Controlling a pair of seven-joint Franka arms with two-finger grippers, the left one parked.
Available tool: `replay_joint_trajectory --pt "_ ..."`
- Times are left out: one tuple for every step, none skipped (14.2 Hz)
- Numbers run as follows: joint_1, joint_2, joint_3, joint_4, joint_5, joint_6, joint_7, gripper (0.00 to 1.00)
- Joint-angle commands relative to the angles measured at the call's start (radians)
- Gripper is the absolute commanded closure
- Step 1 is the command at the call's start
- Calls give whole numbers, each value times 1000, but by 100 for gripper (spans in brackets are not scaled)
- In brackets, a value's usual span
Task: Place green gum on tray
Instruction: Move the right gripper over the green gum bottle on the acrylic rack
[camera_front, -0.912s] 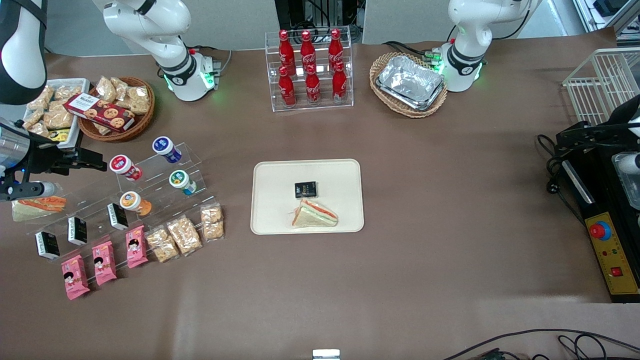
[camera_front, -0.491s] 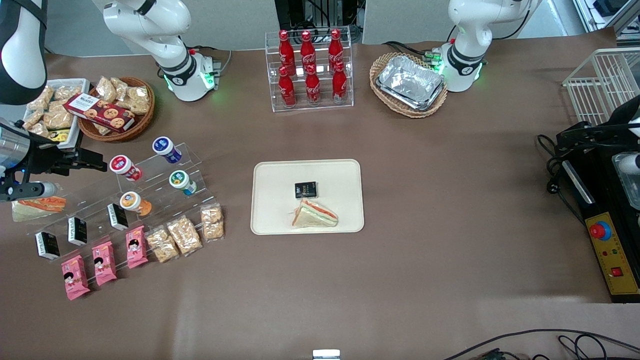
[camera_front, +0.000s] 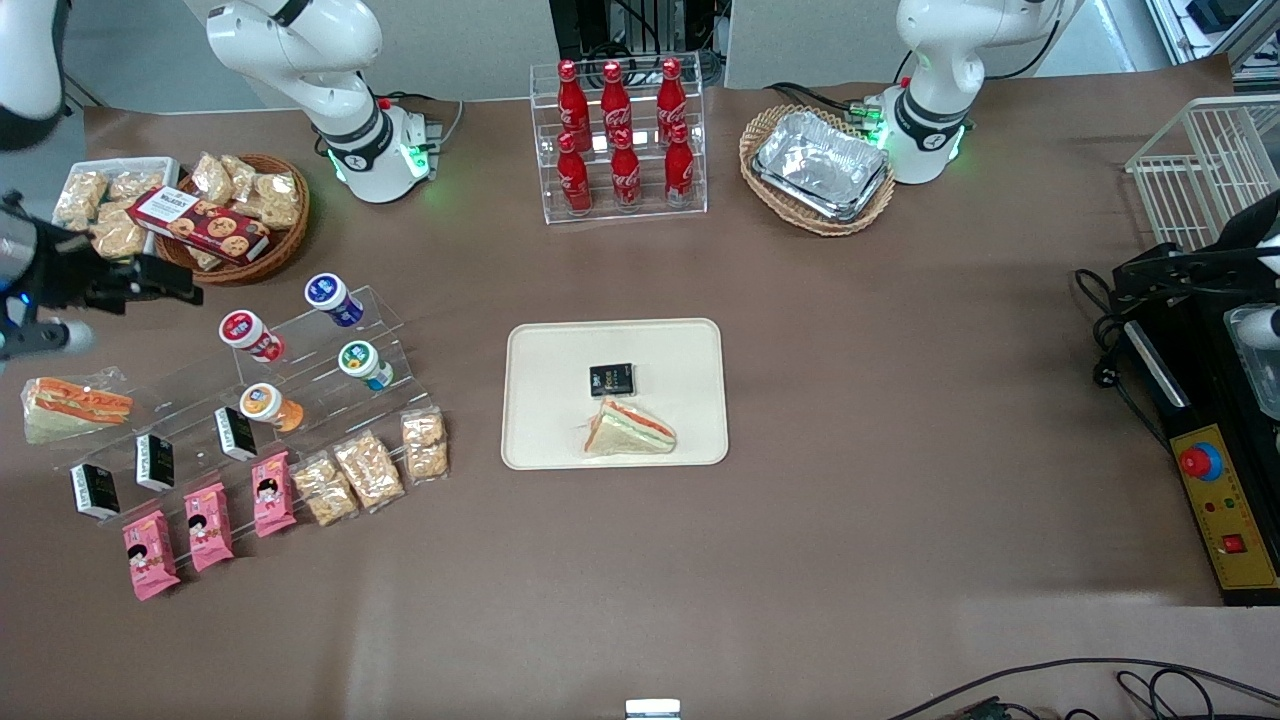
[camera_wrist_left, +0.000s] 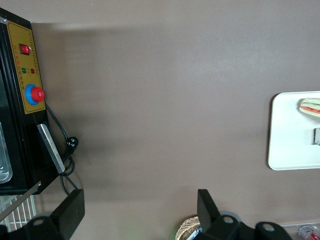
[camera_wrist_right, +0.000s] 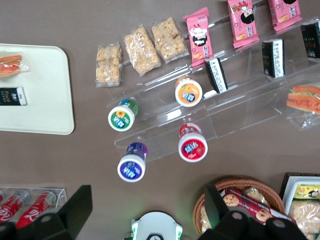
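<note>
The green gum (camera_front: 360, 362) is a small white canister with a green-rimmed lid. It lies on a step of the clear acrylic stand (camera_front: 300, 375) and also shows in the right wrist view (camera_wrist_right: 121, 117). The cream tray (camera_front: 550, 400) lies mid-table and holds a wrapped sandwich (camera_front: 628, 430) and a black packet (camera_front: 611, 379). Its edge shows in the wrist view (camera_wrist_right: 45, 95). My right gripper (camera_front: 178, 282) (camera_wrist_right: 145, 210) is open and empty. It hovers high beside the snack basket (camera_front: 290, 235), farther from the front camera than the stand and well apart from the green gum.
Blue-lidded (camera_front: 330, 297), red-lidded (camera_front: 250, 335) and orange-lidded (camera_front: 268, 406) canisters share the stand with black packets, pink packs and snack bars. Another sandwich (camera_front: 70, 405) lies at the working arm's end. A cola rack (camera_front: 620, 140) and foil trays (camera_front: 820, 165) stand near the arm bases.
My gripper has moved away from the front camera, off the sandwich at the working arm's end and toward the snack basket. Nothing on the table has moved.
</note>
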Motion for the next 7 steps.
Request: replay_joint_trajectory --pt "19 -89 7 -102 44 13 92 0" --pt "53 -103 5 -133 45 41 123 0" --pt "82 -119 5 -169 44 77 164 0" --pt "109 -138 5 -226 44 129 199 0" --pt "132 -169 5 -301 44 204 209 0" --pt "145 -197 5 -382 42 290 209 0" --pt "154 -211 5 -447 42 365 207 0"
